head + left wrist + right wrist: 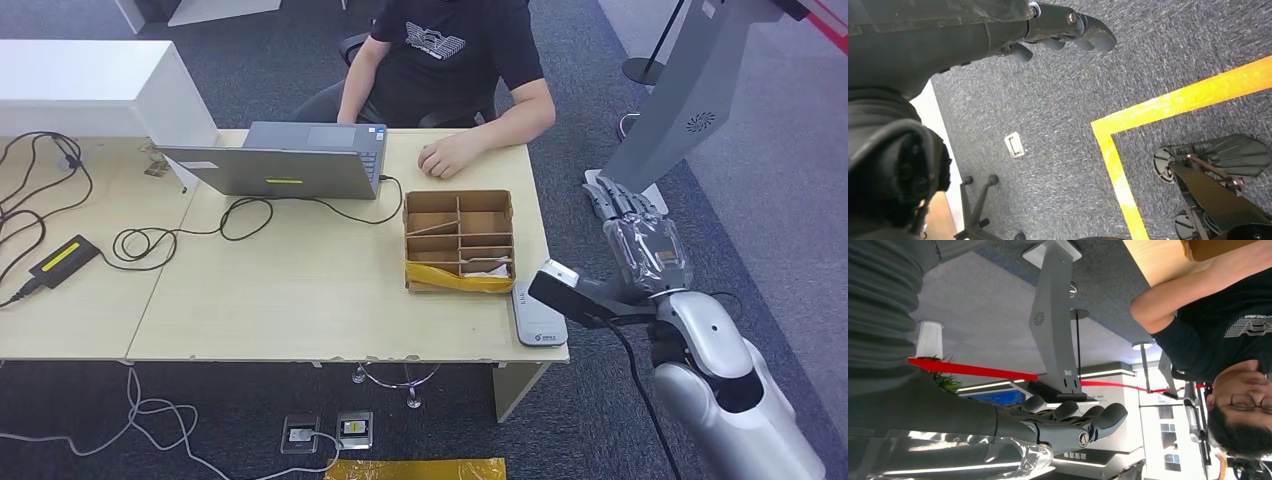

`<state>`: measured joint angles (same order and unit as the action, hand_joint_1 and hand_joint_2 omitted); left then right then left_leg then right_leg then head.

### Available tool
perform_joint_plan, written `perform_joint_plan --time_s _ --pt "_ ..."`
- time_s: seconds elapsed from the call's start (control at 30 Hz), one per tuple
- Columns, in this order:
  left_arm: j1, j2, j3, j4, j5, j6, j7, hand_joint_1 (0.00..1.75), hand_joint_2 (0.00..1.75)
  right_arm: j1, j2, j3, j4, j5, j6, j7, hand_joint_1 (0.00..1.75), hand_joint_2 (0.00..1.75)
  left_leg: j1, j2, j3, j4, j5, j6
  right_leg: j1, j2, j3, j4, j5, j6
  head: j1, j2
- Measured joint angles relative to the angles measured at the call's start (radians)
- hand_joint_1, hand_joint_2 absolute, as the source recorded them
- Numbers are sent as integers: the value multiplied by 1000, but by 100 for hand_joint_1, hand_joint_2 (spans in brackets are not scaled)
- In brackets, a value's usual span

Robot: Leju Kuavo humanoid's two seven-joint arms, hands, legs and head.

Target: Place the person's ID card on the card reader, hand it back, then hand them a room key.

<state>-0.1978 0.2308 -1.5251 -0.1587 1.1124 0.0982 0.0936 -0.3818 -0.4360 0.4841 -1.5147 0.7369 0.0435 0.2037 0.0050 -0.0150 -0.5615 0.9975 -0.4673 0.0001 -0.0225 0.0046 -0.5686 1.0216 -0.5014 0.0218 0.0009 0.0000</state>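
My right hand [625, 203] is up in the air past the right edge of the table [300, 300], over the grey carpet [780, 200]. Its fingers are stretched out, a little apart, and there is nothing in it. My left hand [1068, 30] hangs down over the carpet near a yellow floor line [1128, 150]. Its fingers are bent a little and it holds nothing.

A brown cardboard box [459, 240] sits on the right part of the table. It is split into small parts by card walls. A yellow strip [455, 276] runs along its near side. Something white [492, 268] lies in a near part on the right; I cannot tell if it is a room key. The far parts look bare.

The grey card reader [537, 318] lies flat at the near right corner of the table, just beside the box. I cannot see an ID card.

A person [450, 60] sits at the far side with one hand [445, 158] resting on the table, near the box. A laptop [290, 160] stands to the left of the box. There is bare table between the laptop, the box and the near edge.
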Motion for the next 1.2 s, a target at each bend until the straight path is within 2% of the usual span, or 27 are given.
perform_joint_plan --time_s 0.4,0.87,1.2 --pt "-1 -9 0 0 -3 10 3 0 0 41 80 32 21 89 -67 22 0 175 0 0 0 0 0 0 0 0 0 0 0 0 0 0" --pt "-1 -14 0 0 -4 10 6 0 0 43 114 47 52 103 -66 22 0 175 0 0 0 0 0 0 0 0 0 0 0 0 0 0" --pt "-1 -24 0 0 8 29 28 0 0 38 172 62 122 119 -103 2 0 175 0 0 -1 0 0 0 0 0 0 0 0 0 0 0"
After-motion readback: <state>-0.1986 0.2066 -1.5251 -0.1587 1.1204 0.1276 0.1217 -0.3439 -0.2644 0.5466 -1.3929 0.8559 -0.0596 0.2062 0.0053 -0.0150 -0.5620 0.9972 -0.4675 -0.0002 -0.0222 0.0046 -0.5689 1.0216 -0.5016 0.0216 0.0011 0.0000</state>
